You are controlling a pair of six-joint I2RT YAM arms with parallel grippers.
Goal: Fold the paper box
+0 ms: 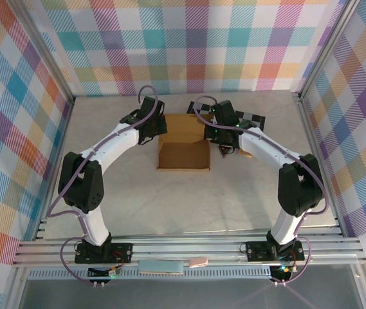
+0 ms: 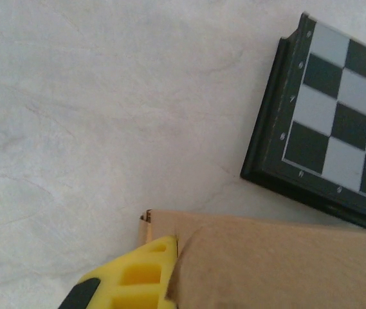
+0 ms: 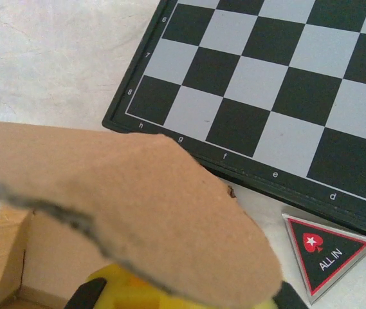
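Sitting near the middle of the pale table [image 1: 170, 206] in the top view, the paper box [image 1: 184, 154] is showing its brown inside, with one panel standing up along its far side. The left gripper [image 1: 155, 129] is reaching in at the box's far left corner, and the right gripper [image 1: 217, 135] is leaning in at the far right corner. A checkered board [image 1: 255, 118] is lying just behind the right arm, close to the box.

In the left wrist view, one yellow finger [image 2: 137, 283] is pressing flat against the edge of a brown cardboard wall that is running off to the right. The cardboard is hiding the other finger. The jaws are pressed together and pinching that wall. The corner of the checkered board is lying on the table beyond, apart from the cardboard.

In the right wrist view, a rounded cardboard flap is stretching across the foreground and covering most of the fingers, with a little yellow peeking out beneath it. The jaws are drawn tight together, though whether they are clamping the flap cannot be told. Below the flap on the left, an inner corner of the box is showing. The checkered board is sitting beyond, and a triangular token [image 3: 327, 248] reading "ALL IN" is resting just beside its near edge.
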